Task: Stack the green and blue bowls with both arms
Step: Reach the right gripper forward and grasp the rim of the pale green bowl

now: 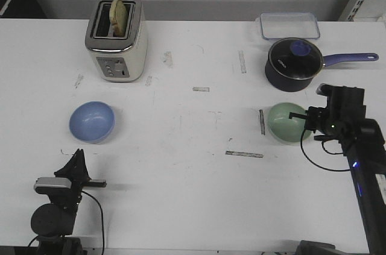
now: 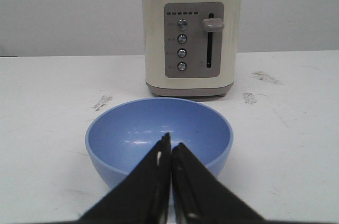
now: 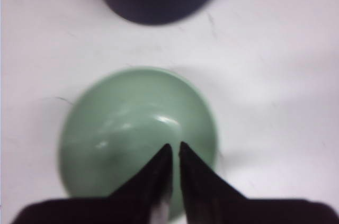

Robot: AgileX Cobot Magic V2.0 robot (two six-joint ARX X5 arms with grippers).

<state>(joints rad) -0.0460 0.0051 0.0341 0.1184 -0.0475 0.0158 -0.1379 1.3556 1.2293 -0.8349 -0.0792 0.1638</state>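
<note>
The green bowl sits upright on the white surface at the right, just in front of the dark saucepan, while the blue bowl rests well apart on the left, in front of the toaster. The right gripper hangs over the green bowl's near rim with its fingers pressed almost together and nothing between them — clenched empty, not grasping. The left gripper is low at the front left, short of the blue bowl, its fingers likewise closed on nothing. The step in hand looks like the first pick, most likely of the green bowl. To do it well, the right fingers need to part first, then come down so that one goes inside the wall and the other outside, pinching the rim squarely rather than pushing it; a closed tip landing on the rim would tip or skid so light a bowl toward the saucepan. A straight lift should clear the surface before carrying across — the other arm can steady the blue bowl.
</note>
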